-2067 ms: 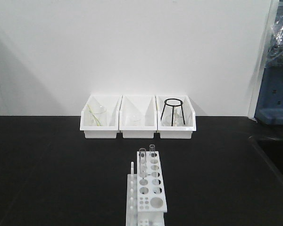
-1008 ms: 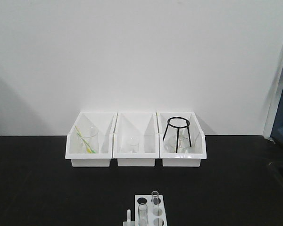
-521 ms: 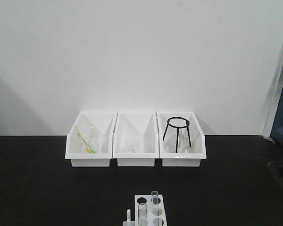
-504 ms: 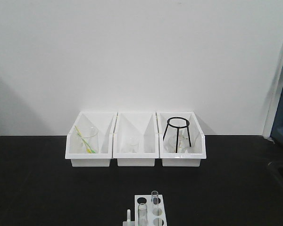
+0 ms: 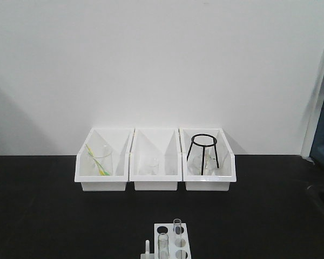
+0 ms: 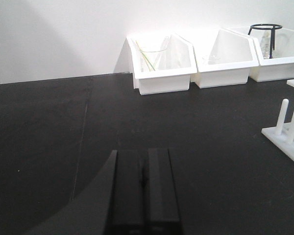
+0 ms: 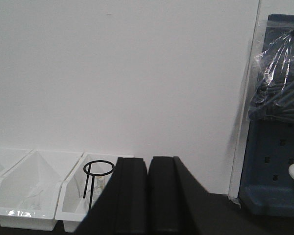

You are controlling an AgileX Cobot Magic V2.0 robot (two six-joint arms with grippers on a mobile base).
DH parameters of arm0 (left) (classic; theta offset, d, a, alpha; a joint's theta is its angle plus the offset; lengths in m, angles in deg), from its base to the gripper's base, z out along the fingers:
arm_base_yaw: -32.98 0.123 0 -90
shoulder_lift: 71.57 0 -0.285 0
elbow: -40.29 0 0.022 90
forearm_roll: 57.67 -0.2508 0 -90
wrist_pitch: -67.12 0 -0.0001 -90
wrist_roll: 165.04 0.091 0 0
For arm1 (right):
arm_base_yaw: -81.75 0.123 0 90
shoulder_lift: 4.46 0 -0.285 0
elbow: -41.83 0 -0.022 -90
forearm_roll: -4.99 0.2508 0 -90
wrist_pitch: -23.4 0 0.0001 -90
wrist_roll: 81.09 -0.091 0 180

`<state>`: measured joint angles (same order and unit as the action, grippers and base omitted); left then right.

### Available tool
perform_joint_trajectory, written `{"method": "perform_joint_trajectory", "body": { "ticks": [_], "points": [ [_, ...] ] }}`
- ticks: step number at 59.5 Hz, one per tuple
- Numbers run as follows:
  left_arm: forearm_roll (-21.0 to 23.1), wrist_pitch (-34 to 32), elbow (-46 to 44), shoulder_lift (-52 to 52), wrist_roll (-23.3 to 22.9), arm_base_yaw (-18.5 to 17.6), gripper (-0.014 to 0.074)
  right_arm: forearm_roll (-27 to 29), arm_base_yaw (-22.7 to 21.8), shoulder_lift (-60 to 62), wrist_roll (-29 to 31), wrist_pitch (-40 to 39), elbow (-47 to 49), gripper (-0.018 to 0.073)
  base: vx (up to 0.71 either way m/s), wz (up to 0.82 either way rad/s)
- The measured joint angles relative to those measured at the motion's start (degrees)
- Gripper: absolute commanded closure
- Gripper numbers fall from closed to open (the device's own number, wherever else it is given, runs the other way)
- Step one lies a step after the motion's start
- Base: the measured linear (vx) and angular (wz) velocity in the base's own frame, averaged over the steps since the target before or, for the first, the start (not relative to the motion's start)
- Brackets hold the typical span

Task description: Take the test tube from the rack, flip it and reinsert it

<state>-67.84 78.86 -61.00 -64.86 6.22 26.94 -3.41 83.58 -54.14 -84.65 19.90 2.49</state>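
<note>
The white test-tube rack [image 5: 179,249] shows at the bottom edge of the front view, only its far end visible, with two clear test tubes [image 5: 177,226] standing upright in its holes. Its peg end [image 6: 290,128] shows at the right edge of the left wrist view. My left gripper [image 6: 145,152] is shut and empty, low over the black table, left of the rack. My right gripper [image 7: 149,160] is shut and empty, raised and facing the wall. Neither gripper shows in the front view.
Three white open-front bins [image 5: 155,160] stand against the wall; the left holds a beaker with a green-yellow stick [image 5: 100,161], the right a black tripod stand [image 5: 203,151]. A blue unit [image 7: 279,147] with a plastic bag stands at the right.
The front view has tilted up since the oldest frame, so the bins sit lower and only the rack's far end shows. Only my right gripper has moved in the last second.
</note>
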Motion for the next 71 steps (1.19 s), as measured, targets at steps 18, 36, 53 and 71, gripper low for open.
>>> {"method": "perform_joint_trajectory", "body": {
  "ticks": [18, 36, 53, 71],
  "points": [
    [0.00, 0.00, 0.00, 0.00, 0.00, 0.00, 0.0602, -0.02, 0.00, 0.00, 0.05, 0.05, 0.00, 0.0017, 0.00, 0.00],
    [0.00, 0.00, 0.00, 0.00, 0.00, 0.00, 0.0602, 0.77, 0.38, -0.67, -2.04, -3.26, 0.04, -0.0062, 0.00, 0.00],
    [0.00, 0.00, 0.00, 0.00, 0.00, 0.00, 0.0602, -4.22, 14.66, -11.72, -3.99, -17.78, -10.76, 0.0059, 0.00, 0.00],
    [0.00, 0.00, 0.00, 0.00, 0.00, 0.00, 0.0602, -12.95, 28.41, -34.45, -4.36, -38.17, -14.45, 0.0120, 0.00, 0.00]
  ]
}}
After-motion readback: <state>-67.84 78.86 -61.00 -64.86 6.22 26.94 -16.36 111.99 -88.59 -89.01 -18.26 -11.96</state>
